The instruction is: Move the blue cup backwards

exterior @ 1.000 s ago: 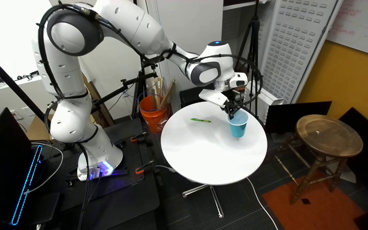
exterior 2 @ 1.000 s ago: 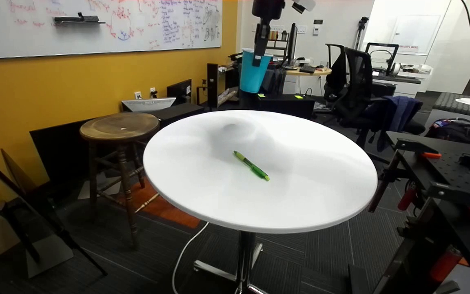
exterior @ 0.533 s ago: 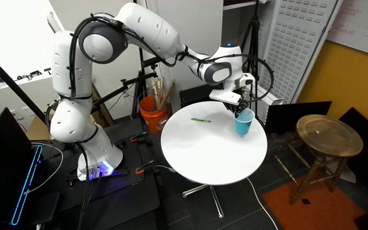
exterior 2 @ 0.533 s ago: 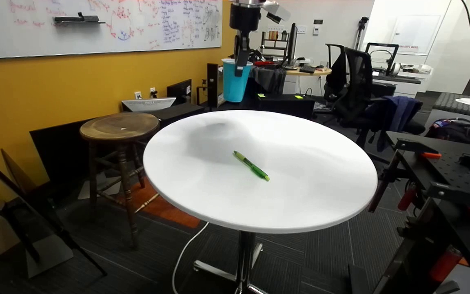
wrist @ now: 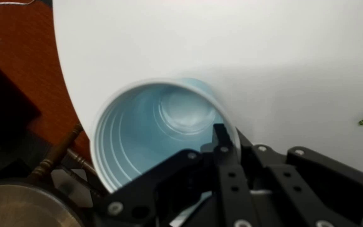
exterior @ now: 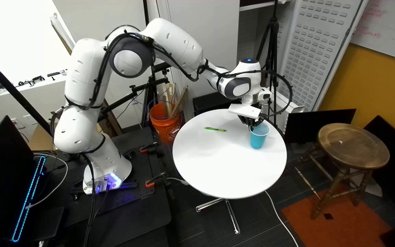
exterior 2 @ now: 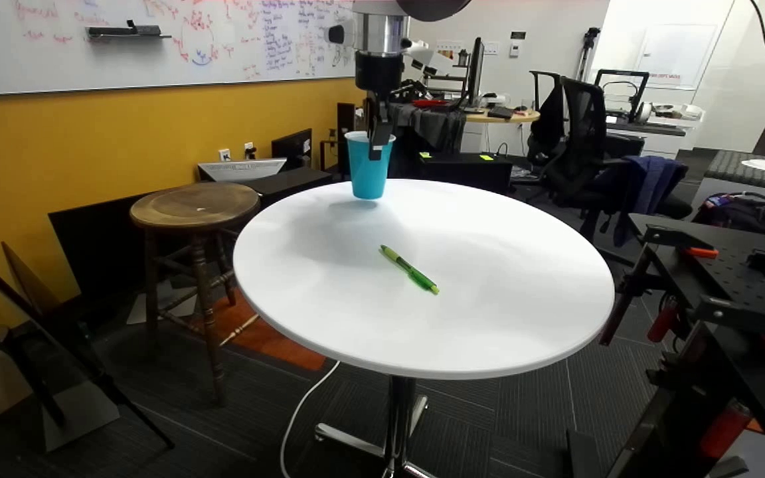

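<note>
The blue cup [exterior: 258, 140] is light blue with a white rim. It is near upright over the round white table [exterior: 225, 171], close to the edge on the stool side. In an exterior view the cup [exterior 2: 367, 174] has its base just above or on the table [exterior 2: 489, 318]; I cannot tell if it touches. My gripper [exterior: 251, 127] comes from above, shut on the cup's rim. In the wrist view, the gripper [wrist: 233, 135] has one fingertip [wrist: 221, 130] inside the cup [wrist: 137, 135] and one outside against the wall. The outer fingertip is partly hidden by the rim.
A green pen [exterior: 215, 129] lies on the table, apart from the cup; it also shows in an exterior view [exterior 2: 409, 269]. A wooden stool [exterior: 353, 145] stands beyond the table edge. An orange bucket [exterior: 165, 120] stands on the floor beside the table.
My gripper has lowered the cup toward the table and shifted it a little toward the stool side. The grip on the rim stayed. The pen has not moved.
</note>
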You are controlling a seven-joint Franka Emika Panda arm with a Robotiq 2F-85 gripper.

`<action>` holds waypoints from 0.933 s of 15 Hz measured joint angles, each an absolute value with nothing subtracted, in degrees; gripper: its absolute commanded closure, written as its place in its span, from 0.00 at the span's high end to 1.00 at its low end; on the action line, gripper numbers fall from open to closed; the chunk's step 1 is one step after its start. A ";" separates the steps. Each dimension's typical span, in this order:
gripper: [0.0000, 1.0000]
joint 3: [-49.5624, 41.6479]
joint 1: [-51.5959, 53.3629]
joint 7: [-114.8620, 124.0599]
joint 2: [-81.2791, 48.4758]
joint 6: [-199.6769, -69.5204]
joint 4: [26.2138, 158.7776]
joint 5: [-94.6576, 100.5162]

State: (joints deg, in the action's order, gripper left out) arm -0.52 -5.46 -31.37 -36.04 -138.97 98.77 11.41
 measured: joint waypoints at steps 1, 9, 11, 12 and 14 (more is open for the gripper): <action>0.31 -0.47 -5.44 -31.37 -36.74 -138.96 98.30 11.73; 0.90 -0.44 -5.33 -31.30 -38.61 -138.49 96.45 13.27; 1.00 -0.45 -5.14 -30.97 -38.35 -137.45 96.46 13.28; 1.00 -0.47 -5.00 -30.58 -38.02 -136.77 96.55 13.28; 1.00 -0.53 -4.65 -29.02 -36.80 -136.16 97.27 13.28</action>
